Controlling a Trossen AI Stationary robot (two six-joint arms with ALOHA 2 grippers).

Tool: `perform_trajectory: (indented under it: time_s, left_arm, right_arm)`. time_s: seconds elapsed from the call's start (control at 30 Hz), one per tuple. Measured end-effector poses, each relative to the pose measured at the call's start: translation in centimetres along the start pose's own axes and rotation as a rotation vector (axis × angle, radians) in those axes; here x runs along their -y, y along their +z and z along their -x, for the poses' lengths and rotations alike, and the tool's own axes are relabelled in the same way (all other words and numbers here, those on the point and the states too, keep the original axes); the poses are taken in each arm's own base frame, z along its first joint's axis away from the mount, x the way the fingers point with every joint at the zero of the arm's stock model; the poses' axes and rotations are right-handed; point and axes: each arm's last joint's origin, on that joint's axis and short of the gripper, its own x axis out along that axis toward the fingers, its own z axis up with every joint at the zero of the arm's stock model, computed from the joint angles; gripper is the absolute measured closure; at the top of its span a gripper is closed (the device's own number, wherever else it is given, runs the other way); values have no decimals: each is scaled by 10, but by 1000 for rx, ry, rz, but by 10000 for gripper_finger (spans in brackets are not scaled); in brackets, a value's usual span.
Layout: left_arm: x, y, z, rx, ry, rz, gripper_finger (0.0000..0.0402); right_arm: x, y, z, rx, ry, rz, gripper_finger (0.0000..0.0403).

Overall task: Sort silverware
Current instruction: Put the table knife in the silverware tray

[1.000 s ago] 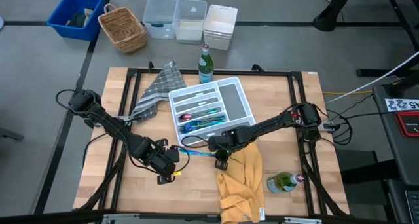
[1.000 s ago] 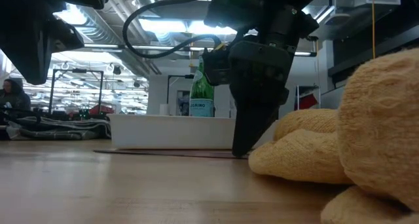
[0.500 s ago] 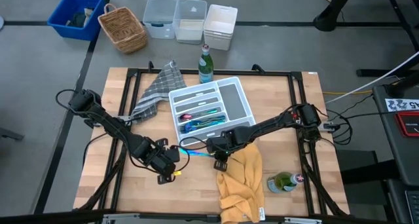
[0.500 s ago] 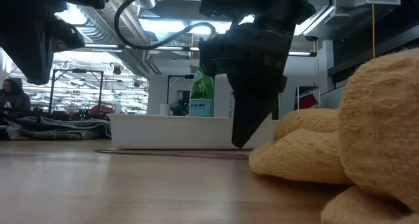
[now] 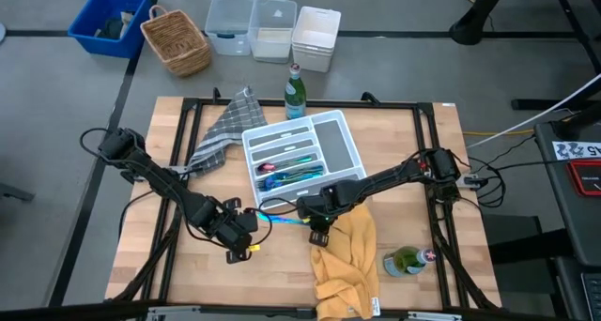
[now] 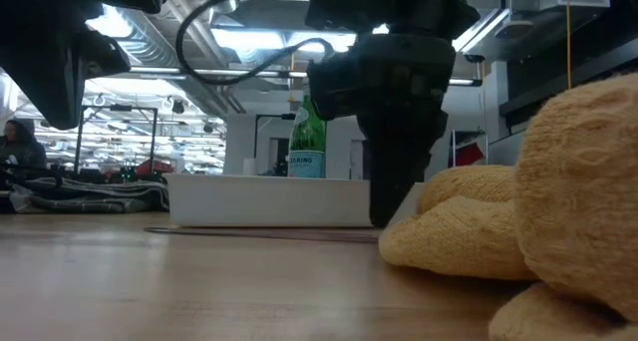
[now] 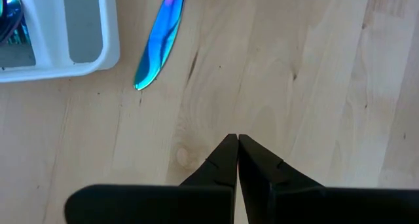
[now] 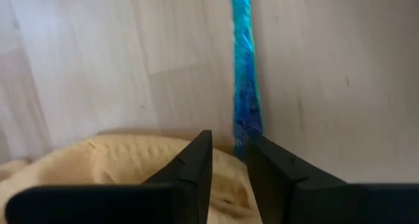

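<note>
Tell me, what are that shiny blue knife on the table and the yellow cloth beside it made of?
The knife looks like polished metal with an iridescent blue-to-purple coating: it gleams and shifts colour along the blade. The yellow cloth seems a soft, fuzzy fabric, perhaps terry or microfibre, judging by its rumpled folds and matte nap.

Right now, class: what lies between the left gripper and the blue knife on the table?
Only bare wood. The left wrist view shows the left gripper, shut, and the knife beside the tray, with nothing between them.
</note>
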Motion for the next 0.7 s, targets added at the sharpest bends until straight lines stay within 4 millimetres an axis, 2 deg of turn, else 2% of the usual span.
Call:
perform_trajectory:
  time_s: [0.37,0.7]
  left_arm:
    - [-1,1,0,20,22,-1,399]
    - [-1,0,0,23,31,-2,399]
  right_arm:
    - [7,0,2,-7,-67,-38,223]
    - [-7,-9,-11,4,-150,115,214]
